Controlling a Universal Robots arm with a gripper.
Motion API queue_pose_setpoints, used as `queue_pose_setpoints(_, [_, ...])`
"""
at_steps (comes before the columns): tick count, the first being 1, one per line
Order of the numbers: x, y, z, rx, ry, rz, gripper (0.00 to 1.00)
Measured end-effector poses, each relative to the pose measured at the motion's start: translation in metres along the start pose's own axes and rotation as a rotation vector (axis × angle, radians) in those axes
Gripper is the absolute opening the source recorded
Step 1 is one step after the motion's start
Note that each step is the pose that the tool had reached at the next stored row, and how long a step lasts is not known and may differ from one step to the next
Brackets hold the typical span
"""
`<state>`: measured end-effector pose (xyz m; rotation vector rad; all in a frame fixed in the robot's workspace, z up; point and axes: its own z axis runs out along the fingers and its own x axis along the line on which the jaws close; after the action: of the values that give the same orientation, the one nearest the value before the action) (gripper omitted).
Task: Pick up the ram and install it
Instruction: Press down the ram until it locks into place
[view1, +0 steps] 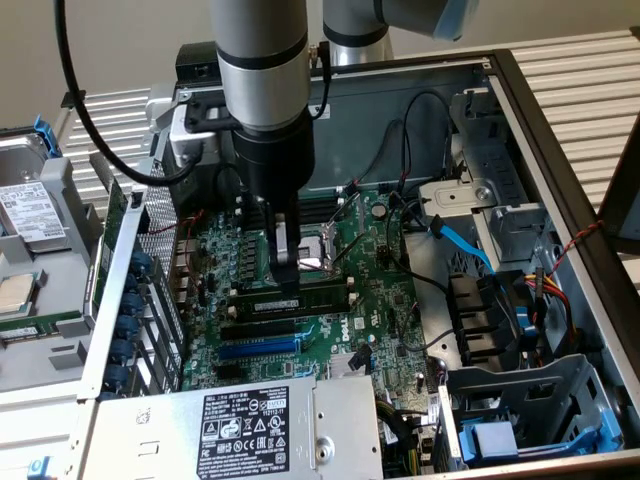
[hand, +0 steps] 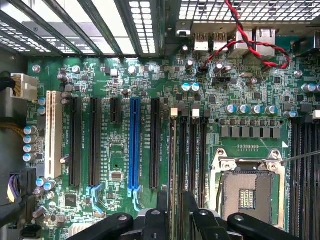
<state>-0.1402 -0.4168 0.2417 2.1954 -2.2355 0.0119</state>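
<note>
Now you are seating the long, thin, dark green-black ram stick (view1: 297, 297), the tool (view1: 287, 272) pinching it edge-on over the black memory slots beside the metal processor socket (hand: 246, 184), needing straight downward pressure, I judge.

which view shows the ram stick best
The exterior view: the ram shows side-on along its length, with its white label, standing in a slot on the motherboard under the gripper. The wrist view looks down on its thin top edge, running between the fingers.
</note>
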Motion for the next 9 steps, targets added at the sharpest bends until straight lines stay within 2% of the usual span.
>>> queue_pose_setpoints(7, [-0.0017,-0.0005,-0.0005,0.0,-0.0019,0.0,0.27])
queue_pose_setpoints(9, [-0.0019,-0.0006,-0.0004,0.0002,-0.0035,0.0,0.18])
